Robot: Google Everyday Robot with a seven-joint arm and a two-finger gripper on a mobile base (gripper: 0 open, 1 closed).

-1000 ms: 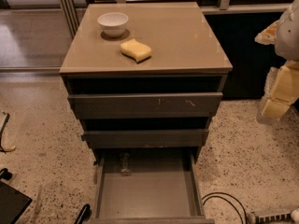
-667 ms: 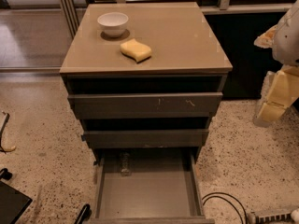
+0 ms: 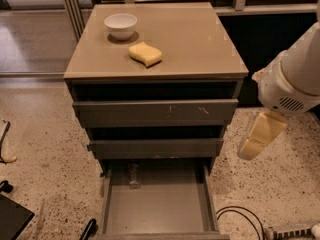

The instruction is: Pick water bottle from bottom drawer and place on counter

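The water bottle (image 3: pixel 133 174), small and clear, is at the back left of the open bottom drawer (image 3: pixel 157 209), on its flat grey floor. The counter (image 3: pixel 190 39) is the tan top slab of the cabinet. My gripper (image 3: pixel 260 135), cream coloured under a white arm, hangs to the right of the cabinet, level with the middle drawer. It is well apart from the bottle, up and to the right of it, and holds nothing that I can see.
A white bowl (image 3: pixel 120 25) and a yellow sponge (image 3: pixel 145 53) sit on the counter's left half. The two upper drawers (image 3: pixel 155 113) stand slightly out. A black cable (image 3: pixel 240 215) and power strip (image 3: pixel 292 231) lie on the speckled floor at the right, a black object (image 3: pixel 12 218) at the lower left.
My arm and gripper have moved left and down, closer to the cabinet's right side. The bottle, bowl and sponge have not moved.
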